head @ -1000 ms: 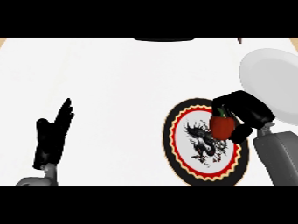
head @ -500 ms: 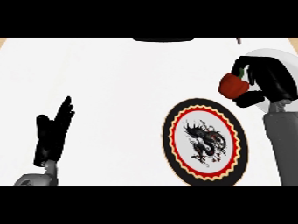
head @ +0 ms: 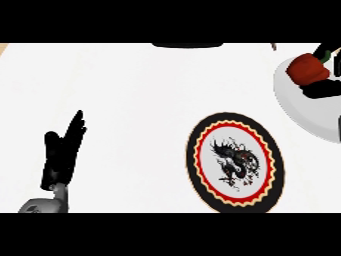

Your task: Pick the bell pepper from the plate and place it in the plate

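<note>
Now bell pepper (head: 308, 69) stem up-right, right hand (head: 328, 89) gripping.

Right hand (head: 334, 75), upper right of frame, is curled round the red bell pepper (head: 308, 69), held over the white plate (head: 295, 102). The dragon-patterned plate (head: 236, 161) lies lower centre-right on the white counter (head: 143, 100). Left hand (head: 61, 152) rests at lower left, fingers straight, pointing up.

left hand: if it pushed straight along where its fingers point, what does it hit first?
Nothing, as far as the view shows: the left hand points up and slightly right over bare counter; the dark object at the far edge lies right of that line.
</note>
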Controlling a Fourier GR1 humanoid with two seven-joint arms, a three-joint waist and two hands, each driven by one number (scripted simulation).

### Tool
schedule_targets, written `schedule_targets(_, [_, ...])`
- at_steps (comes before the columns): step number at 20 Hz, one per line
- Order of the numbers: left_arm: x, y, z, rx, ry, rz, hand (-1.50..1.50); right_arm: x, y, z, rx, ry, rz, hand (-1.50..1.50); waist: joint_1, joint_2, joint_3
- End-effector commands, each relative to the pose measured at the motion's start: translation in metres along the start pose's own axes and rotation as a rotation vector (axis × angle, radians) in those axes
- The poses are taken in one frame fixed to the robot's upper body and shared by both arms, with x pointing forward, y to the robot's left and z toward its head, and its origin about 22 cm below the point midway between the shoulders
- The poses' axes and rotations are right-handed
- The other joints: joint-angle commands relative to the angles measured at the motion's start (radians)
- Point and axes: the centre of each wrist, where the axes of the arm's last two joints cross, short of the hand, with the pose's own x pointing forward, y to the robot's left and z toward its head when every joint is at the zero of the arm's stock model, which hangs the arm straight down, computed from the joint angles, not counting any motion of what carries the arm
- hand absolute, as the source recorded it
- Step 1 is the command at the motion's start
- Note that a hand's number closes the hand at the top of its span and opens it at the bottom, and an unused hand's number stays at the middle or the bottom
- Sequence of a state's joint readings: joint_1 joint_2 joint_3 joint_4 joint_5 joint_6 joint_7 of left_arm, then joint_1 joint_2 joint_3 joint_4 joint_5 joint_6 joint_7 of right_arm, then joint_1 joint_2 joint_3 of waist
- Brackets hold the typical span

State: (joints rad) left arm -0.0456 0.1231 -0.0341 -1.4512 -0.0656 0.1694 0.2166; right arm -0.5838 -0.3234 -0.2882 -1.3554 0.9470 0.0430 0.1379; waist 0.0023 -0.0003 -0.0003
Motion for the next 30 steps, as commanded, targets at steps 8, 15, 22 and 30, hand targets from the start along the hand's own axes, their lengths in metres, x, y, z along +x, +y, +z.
schedule_targets(8, [0.018, 0.006, 0.014, -0.004, 0.006, -0.009, 0.0, -0.072, 0.001, -0.03, 0.004, 0.145, 0.027, 1.5, 0.014, 0.003, 0.001])
schedule_targets(15, [0.003, -0.011, 0.005, -0.024, -0.032, -0.008, 0.0, -0.117, 0.011, -0.036, 0.108, 0.213, 0.079, 1.5, 0.024, 0.01, 0.001])
schedule_targets(22, [0.021, -0.001, -0.002, -0.009, -0.026, -0.013, 0.0, -0.138, 0.034, -0.024, 0.402, 0.291, 0.013, 1.5, 0.029, 0.013, 0.002])
schedule_targets(30, [-0.012, -0.003, -0.001, -0.037, -0.007, -0.003, 0.0, -0.166, -0.011, -0.03, 0.507, 0.199, -0.027, -1.5, 0.035, 0.018, 0.003])
